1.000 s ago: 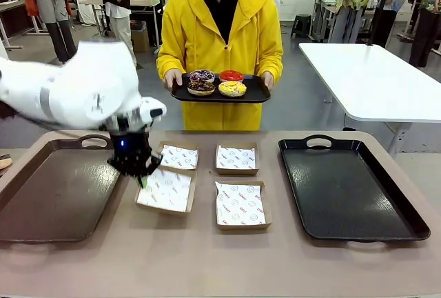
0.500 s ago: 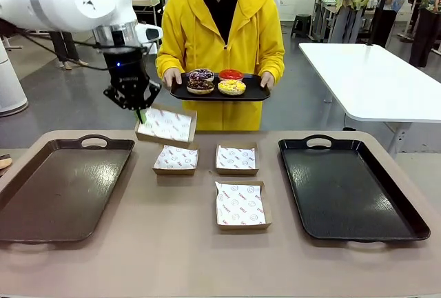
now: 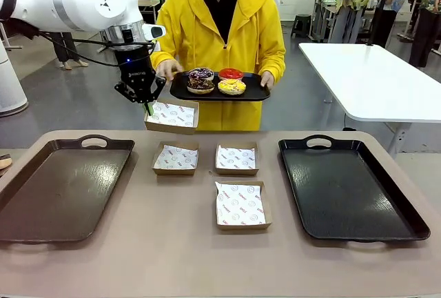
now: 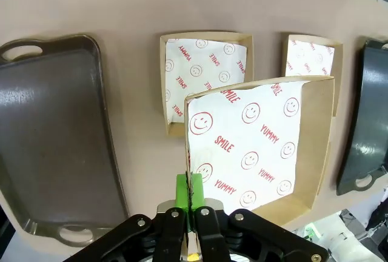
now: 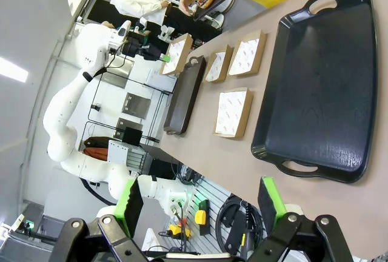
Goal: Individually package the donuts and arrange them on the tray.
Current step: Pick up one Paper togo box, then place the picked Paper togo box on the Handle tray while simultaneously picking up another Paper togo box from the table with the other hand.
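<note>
Fingers [image 4: 182, 190] of the left gripper [image 3: 147, 107] pressed together on the thin side wall of a shallow brown cardboard box lined with white paper printed with red smileys [image 3: 172, 114], green pads pinching wall and liner alike; box lifted clear of the table, hanging by that one edge just below the left end of a black oval serving tray [image 3: 256, 95]; tray held at its right end by one hand [image 3: 167, 70] of a person in a yellow hooded jacket [image 3: 224, 29] at the far side; on it, clustered and touching, all four donuts: dark purple ring donut with white sprinkles [image 3: 202, 74] at the back left, glossy red ring donut [image 3: 231, 74] at the back right, chocolate-glazed ring donut with sprinkles [image 3: 201, 87] at the front left, yellow ring donut with sprinkles [image 3: 232, 88] at the front right; down on the tan table [image 3: 207, 263], three more paper-lined cardboard boxes [image 3: 236, 159], two side by side and one nearer the robot, all open with only the liner inside; to their left a long dark brown rectangular tray with loop handles [image 3: 62, 187], to their right a glossy black rectangular tray with loop handles [image 3: 351, 187], both bare; right gripper [image 5: 201, 201] well off beyond the black tray's end, fingers spread wide apart, nothing between them
</note>
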`<state>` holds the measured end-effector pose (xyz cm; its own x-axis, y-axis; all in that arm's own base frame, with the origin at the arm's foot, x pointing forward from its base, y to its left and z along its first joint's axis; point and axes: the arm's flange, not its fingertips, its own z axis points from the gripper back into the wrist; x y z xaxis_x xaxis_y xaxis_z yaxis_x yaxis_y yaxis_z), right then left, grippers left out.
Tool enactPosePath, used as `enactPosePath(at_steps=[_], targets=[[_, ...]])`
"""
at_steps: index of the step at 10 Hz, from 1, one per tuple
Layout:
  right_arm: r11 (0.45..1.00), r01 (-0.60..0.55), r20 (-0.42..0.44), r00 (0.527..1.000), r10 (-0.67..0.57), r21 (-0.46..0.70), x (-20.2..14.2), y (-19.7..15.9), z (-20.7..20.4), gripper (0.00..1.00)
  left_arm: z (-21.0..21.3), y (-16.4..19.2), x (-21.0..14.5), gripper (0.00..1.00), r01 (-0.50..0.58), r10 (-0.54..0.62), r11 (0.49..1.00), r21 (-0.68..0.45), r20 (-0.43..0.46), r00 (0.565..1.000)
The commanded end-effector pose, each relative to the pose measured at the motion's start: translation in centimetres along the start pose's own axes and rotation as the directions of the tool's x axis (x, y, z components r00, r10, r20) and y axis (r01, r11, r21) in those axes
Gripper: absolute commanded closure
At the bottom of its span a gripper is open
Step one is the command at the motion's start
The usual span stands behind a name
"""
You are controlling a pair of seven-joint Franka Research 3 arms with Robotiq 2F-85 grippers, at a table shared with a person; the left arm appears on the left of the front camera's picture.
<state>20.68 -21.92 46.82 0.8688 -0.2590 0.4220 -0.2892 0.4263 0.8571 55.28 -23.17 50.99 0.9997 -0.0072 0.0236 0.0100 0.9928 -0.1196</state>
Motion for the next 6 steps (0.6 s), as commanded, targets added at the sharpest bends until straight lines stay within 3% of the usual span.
enactPosePath(at_steps=[1, 6], targets=[[1.000, -0.009, 0.003, 1.000, 0.009, 0.011, 0.04, 0.02, -0.05, 0.00, 0.81, 0.18, -1.56, 1.00, -0.002, 0.002, 1.000, 0.008, 0.011, 1.000], [1.000, -0.009, 0.003, 1.000, 0.009, 0.011, 0.04, 0.02, -0.05, 0.00, 0.81, 0.18, -1.56, 1.00, -0.002, 0.002, 1.000, 0.008, 0.011, 1.000]])
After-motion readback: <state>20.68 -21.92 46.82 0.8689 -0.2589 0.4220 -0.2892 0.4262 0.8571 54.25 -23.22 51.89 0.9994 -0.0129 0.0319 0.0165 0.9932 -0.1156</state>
